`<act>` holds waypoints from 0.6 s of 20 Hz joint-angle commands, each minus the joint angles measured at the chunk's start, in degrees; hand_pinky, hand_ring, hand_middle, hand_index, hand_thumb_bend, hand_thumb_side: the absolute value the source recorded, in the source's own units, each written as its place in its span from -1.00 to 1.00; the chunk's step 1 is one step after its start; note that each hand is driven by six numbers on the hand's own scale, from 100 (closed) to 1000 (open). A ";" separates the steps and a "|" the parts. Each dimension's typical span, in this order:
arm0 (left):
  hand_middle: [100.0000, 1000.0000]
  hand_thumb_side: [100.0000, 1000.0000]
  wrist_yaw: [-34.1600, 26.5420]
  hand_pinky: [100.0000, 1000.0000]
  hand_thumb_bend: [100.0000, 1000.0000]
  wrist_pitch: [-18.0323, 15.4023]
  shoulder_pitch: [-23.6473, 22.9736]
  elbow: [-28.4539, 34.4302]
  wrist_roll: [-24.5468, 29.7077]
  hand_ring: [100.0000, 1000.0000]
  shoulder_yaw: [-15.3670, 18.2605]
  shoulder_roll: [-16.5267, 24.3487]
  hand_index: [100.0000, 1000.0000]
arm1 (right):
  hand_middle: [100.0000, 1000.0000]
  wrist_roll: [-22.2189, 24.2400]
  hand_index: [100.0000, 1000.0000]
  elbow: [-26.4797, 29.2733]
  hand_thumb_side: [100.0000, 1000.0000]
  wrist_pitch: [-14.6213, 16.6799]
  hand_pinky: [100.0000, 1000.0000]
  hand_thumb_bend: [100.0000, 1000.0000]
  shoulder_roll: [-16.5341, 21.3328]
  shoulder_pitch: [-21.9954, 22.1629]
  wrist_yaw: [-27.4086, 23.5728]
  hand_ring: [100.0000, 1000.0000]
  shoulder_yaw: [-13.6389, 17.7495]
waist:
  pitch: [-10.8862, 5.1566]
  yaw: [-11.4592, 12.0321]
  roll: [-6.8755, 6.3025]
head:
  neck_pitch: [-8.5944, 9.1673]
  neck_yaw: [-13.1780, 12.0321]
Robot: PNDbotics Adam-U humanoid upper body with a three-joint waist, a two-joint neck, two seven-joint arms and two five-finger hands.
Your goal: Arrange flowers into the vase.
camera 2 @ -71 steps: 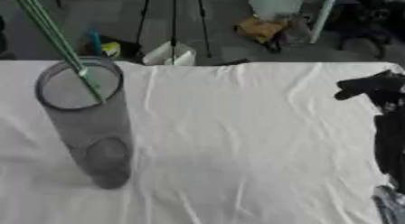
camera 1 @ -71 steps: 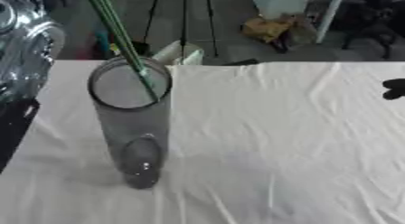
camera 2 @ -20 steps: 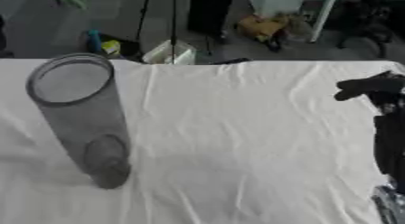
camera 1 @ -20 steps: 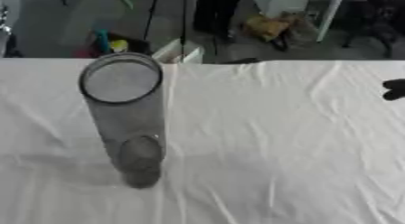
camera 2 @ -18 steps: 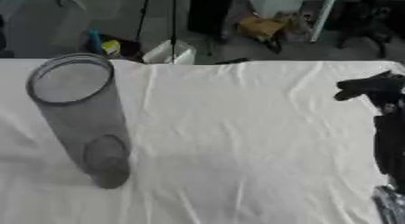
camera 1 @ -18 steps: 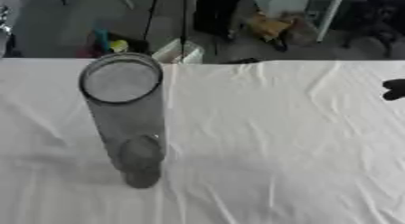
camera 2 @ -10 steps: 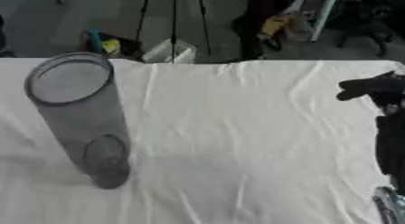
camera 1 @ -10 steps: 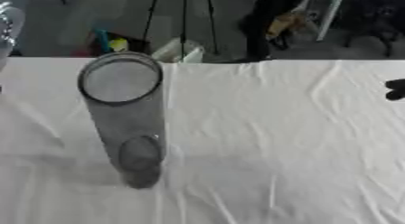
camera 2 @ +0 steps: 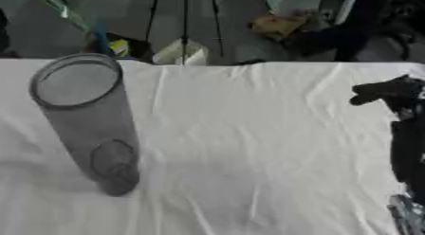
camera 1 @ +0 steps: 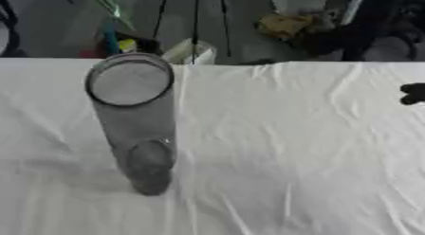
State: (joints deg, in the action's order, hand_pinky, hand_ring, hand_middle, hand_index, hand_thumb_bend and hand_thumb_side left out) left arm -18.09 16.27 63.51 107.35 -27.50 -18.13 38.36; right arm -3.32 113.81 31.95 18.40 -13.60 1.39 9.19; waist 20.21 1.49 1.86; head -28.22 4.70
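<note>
A tall clear cylinder vase [camera 1: 134,125] stands upright on the white cloth, left of centre, with nothing inside its round rim [camera 1: 130,79]. A thin green flower stem [camera 1: 111,10] slants in the air at the top left, beyond and above the vase; what holds it is out of frame. My right hand [camera 2: 388,91] hovers at the right edge, black, fingers relaxed and pointing left, holding nothing, far from the vase. Its arm [camera 2: 407,153] rises from the lower right corner. My left hand shows in neither view.
The white tablecloth [camera 1: 282,149] is creased and covers the table to its far edge [camera 1: 291,62]. Beyond that edge are tripod legs [camera 1: 196,21], a white container [camera 1: 188,52] and a yellowish bundle [camera 1: 286,24] on the floor.
The green stems that stood in the vase 3.5 s ago were lifted out; the vase has stayed empty since. A green stem now shows again at the top left. The right hand has not moved.
</note>
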 commanded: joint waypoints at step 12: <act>-1.00 0.49 -4.20 -1.00 -1.00 4.72 0.13 3.18 0.20 -1.00 0.80 2.97 -0.89 | -0.11 -0.36 0.27 0.78 1.00 -0.44 0.25 -1.00 1.43 0.06 0.06 -0.05 0.56 | -2.08 0.24 -0.21 | -0.06 0.31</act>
State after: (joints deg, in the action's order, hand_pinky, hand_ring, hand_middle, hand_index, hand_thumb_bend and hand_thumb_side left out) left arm -21.90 20.66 62.95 109.67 -27.33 -18.13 39.81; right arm -3.58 113.81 31.68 18.43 -13.28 1.39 9.19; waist 20.14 1.71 1.84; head -28.22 4.90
